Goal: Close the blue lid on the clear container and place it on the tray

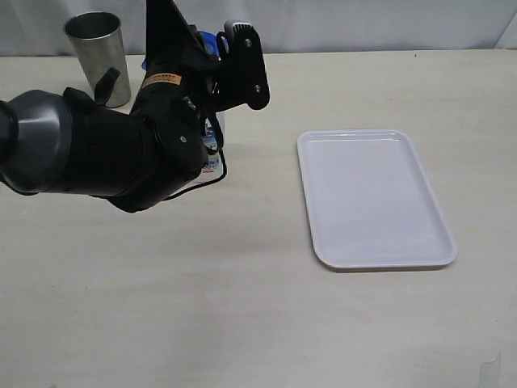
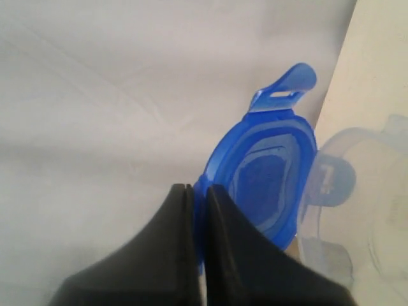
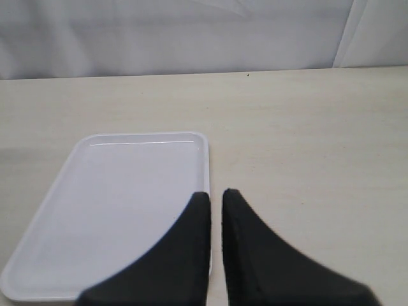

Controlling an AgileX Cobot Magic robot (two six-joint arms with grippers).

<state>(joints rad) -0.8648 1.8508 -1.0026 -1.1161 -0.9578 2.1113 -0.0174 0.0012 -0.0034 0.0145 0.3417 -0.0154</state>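
Blue lid [image 2: 268, 178] is up in the air, standing on its edge, with one flap sticking up. My left end effector [image 2: 197, 189] is pinched on the lid's rim; I see a thin strip of blue between the two black fingers. The clear container [image 2: 366, 191] stands just beside the lid on the bench [image 1: 242, 307], mostly hidden behind my left arm. A grey steel cup [image 1: 97, 56] stands near it. My right end effector [image 3: 215, 194] has its fingers together, short of the white tray [image 3: 127, 204]. The tray lies well apart from the container.
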